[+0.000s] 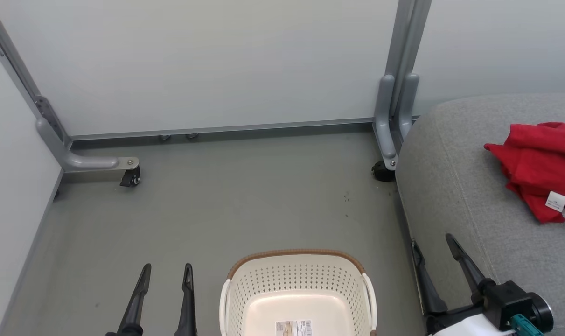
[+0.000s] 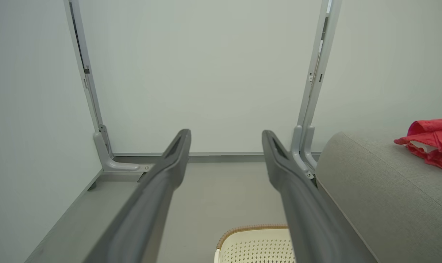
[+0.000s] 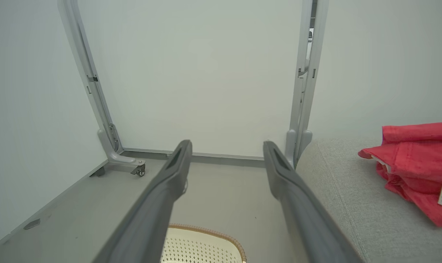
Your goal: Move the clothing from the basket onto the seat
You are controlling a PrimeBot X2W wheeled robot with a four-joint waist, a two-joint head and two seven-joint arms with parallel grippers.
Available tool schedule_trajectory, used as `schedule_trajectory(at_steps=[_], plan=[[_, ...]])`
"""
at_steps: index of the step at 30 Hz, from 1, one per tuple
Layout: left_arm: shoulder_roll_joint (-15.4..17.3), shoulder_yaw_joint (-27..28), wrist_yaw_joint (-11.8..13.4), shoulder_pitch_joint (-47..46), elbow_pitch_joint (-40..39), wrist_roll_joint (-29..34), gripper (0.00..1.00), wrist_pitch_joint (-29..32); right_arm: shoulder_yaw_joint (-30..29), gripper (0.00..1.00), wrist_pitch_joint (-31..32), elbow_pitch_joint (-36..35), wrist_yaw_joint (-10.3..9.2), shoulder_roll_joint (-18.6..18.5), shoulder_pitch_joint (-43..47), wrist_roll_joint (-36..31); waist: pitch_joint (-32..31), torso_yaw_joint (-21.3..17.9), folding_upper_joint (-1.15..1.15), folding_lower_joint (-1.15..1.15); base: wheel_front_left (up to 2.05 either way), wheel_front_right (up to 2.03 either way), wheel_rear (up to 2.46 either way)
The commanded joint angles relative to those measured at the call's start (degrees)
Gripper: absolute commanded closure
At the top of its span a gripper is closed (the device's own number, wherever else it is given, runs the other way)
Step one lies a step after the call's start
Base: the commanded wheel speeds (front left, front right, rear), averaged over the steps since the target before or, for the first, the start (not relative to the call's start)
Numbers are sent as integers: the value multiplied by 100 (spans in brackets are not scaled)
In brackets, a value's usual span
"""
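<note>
- One crumpled red heap, the clothing (image 1: 539, 165), lies on the seat (image 1: 455, 196) at about 3 o'clock in the head view; a white tag shows at its near edge; it sits well in from the cushion's rounded side, so I judge it unlikely to slide off.
- The seat takes the 2-to-5 o'clock side of that view, its edge just beside the basket; that closeness keeps any carry short.
- The basket (image 1: 298, 284) stands on the grey floor (image 1: 207, 210) at 6 o'clock; the part of its bottom that shows is bare apart from a printed label (image 1: 294, 327); its nearest part is cut off by the picture's edge, so whether a garment lies there cannot be told.
- The left gripper (image 1: 167, 267) hangs at 7 o'clock, beside the basket's left wall, fingers parted with nothing between them; the left wrist view shows the same open gap.
- The right gripper (image 1: 432, 240) sits at 5 o'clock, by the seat's near edge, fingers likewise spread and empty; both look parked clear of the basket's mouth.
- Judged from this, the transfer looks not yet begun.
</note>
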Motion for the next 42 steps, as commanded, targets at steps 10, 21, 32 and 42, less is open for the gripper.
schedule_trajectory(at_steps=[10,21,32,42], plan=[[8,-32,23,-68,62,102,0,4,-41,0,-17,-1,-10,12,110,-5,-19,-201,0,1,0,0,0],[0,-77,48,41,172,21,100,6,-1,100,14,189,0,9,85,54,16,-224,0,1,0,0,0],[90,68,-55,-260,387,-1339,100,238,-89,100,250,347,-1,-58,-155,1432,54,-218,0,1,0,0,0],[146,185,-168,-538,642,-2402,100,436,-171,100,448,485,-2,-94,-351,2506,88,-212,0,1,0,0,0]])
